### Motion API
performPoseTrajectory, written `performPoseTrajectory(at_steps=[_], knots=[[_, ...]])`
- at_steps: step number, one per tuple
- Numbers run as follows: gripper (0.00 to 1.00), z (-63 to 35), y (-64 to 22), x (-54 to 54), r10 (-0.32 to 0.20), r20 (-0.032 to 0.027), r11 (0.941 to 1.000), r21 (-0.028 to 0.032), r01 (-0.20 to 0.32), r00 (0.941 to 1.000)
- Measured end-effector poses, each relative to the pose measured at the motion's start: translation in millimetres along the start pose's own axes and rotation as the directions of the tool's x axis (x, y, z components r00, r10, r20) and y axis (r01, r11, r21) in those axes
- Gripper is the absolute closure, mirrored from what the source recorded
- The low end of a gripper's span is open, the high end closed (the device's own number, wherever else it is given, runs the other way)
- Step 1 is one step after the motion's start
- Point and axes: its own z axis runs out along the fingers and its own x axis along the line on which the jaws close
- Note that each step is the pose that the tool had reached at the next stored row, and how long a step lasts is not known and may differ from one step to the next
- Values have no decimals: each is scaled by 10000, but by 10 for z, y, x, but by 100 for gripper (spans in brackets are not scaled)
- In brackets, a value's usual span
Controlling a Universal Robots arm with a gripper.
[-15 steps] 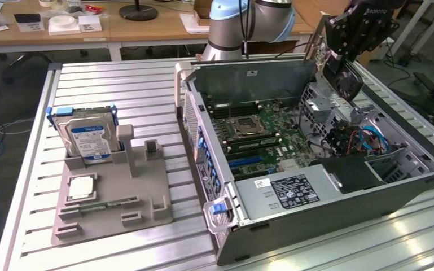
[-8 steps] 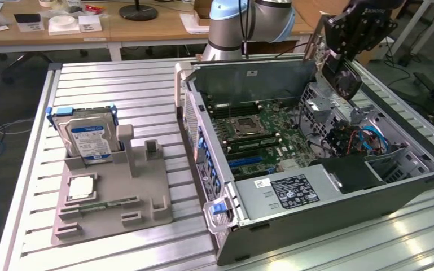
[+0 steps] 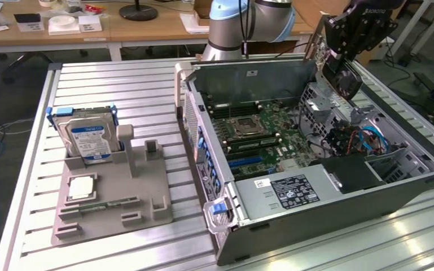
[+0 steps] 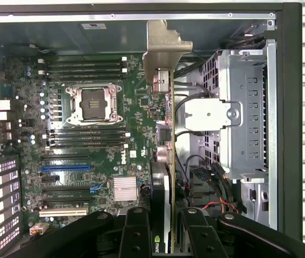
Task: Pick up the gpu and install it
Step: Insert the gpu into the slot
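Slats of pale metal formed the tabletop (image 3: 126,84), and an open computer case (image 3: 337,220) lay on its side on it, motherboard (image 3: 254,130) facing up. Above the case's interior, over the strip between the motherboard and the silver drive cage (image 4: 243,107), the gpu (image 3: 349,84) hung upright on edge, clear of the board and not seated in a slot. The pincer (image 3: 346,59) was clamped on the gpu, one black finger (image 4: 136,231) against each face, with the card's silver bracket (image 4: 163,48) at one end. Beside the case, on the exterior view's left, a grey holder (image 3: 111,192) carried a hard drive (image 3: 88,138) with a blue-and-white label, standing on edge.
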Motion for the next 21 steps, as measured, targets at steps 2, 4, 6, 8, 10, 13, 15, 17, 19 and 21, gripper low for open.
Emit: performPoseTrajectory(at_steps=[2,4,6,8,10,13,15,17,19,21], knots=[[73,0,0,0,0,0,10000,0,0,10000],[73,0,0,0,0,0,10000,0,0,10000],[73,0,0,0,-1,0,10000,0,1,10000],[73,0,0,0,0,0,10000,0,0,10000],[73,0,0,0,-17,0,10000,0,17,10000],[73,1,0,1,-270,-12,9996,-8,270,9996],[73,0,0,1,-537,-25,9986,-13,537,9986],[73,1,0,0,-859,-39,9963,-22,858,9963],[73,1,0,1,-1221,-56,9925,-32,1220,9925],[73,1,0,0,-1577,-72,9875,-42,1576,9875]])
